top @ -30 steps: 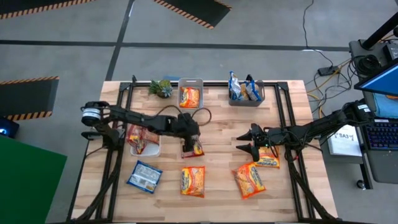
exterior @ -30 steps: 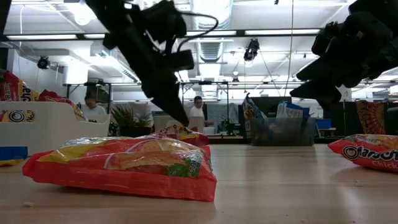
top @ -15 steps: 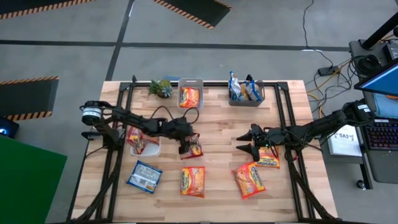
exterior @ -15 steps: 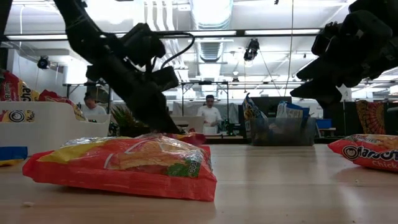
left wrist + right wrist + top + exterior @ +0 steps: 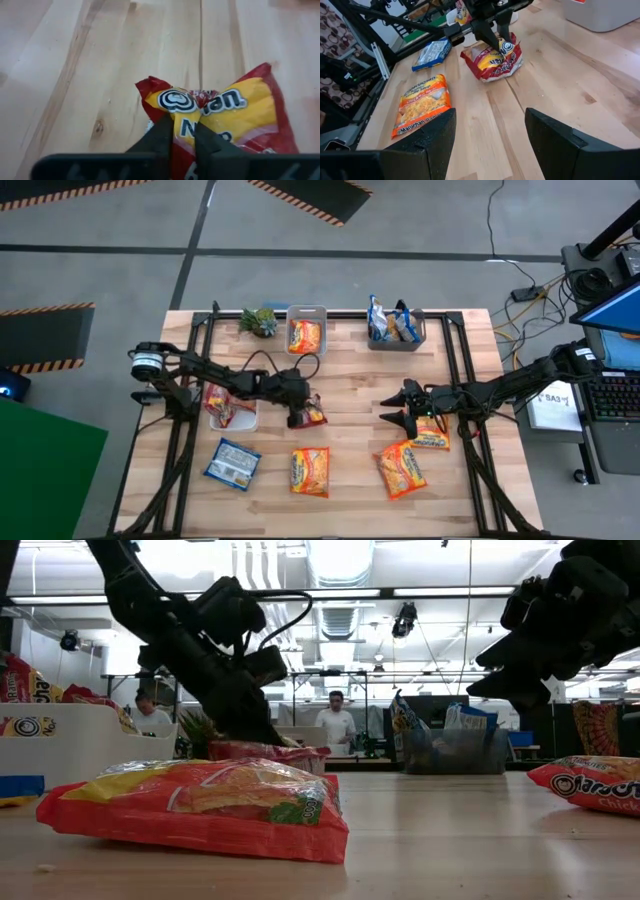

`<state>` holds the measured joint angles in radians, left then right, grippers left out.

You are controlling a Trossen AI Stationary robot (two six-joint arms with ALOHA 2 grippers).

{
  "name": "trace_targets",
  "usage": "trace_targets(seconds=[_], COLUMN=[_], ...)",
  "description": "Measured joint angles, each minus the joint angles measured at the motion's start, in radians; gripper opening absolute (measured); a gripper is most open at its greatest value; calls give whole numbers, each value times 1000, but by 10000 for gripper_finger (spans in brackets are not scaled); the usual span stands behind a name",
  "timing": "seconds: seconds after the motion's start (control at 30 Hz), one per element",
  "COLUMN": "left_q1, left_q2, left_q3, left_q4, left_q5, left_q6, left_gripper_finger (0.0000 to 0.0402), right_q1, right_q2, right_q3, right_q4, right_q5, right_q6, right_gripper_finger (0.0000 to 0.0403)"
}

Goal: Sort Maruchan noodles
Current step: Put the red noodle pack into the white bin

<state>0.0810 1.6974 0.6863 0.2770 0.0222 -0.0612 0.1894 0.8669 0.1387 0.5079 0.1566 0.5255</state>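
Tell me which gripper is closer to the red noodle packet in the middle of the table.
Left. The left gripper is pinching the red packet at its edge; the right gripper hangs open well off to its side, not touching.

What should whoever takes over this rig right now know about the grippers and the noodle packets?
Left gripper: shut on the red packet mid-table, pinching its edge.
Right gripper: open, empty, hovering right of centre.
Sorted so far: red packets in the white bin at left, an orange packet in the far middle bin, blue packets in the far right bin.
Left on the table: a blue packet near left, an orange packet near middle, two orange packets near right, one partly under the right arm.
Next, probably: carry the held red packet to the white bin.
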Motion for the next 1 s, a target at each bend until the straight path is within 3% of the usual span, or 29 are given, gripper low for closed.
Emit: trace_targets(seconds=[0.23, 0.37, 0.47, 0.57, 0.7, 0.83, 1.0], left_q1=[-26, -51, -71, -90, -100, -99, -101], left_q2=[-65, -180, -282, -359, -401, -400, -396], left_q3=[49, 110, 192, 307, 471, 550, 505], left_q4=[-32, -194, -414, -765, -1214, -1511, -1659], left_q5=[48, 43, -18, -160, -356, -383, -396], left_q6=[6, 20, 43, 44, -122, -292, -307], left_gripper_finger=[3, 2, 1, 1, 1, 0, 0], right_q1=[0, 0, 0, 0, 0, 0, 0], right_q2=[0, 0, 0, 0, 0, 0, 0], right_q3=[0, 0, 0, 0, -1, -1, -1], right_q4=[0, 0, -1, -1, -1, -1, -1], right_q5=[0, 0, 0, 0, 0, 0, 0], right_q6=[0, -1, -1, -1, -2, -2, -5], right_gripper_finger=[226, 226, 226, 226, 226, 226, 226])
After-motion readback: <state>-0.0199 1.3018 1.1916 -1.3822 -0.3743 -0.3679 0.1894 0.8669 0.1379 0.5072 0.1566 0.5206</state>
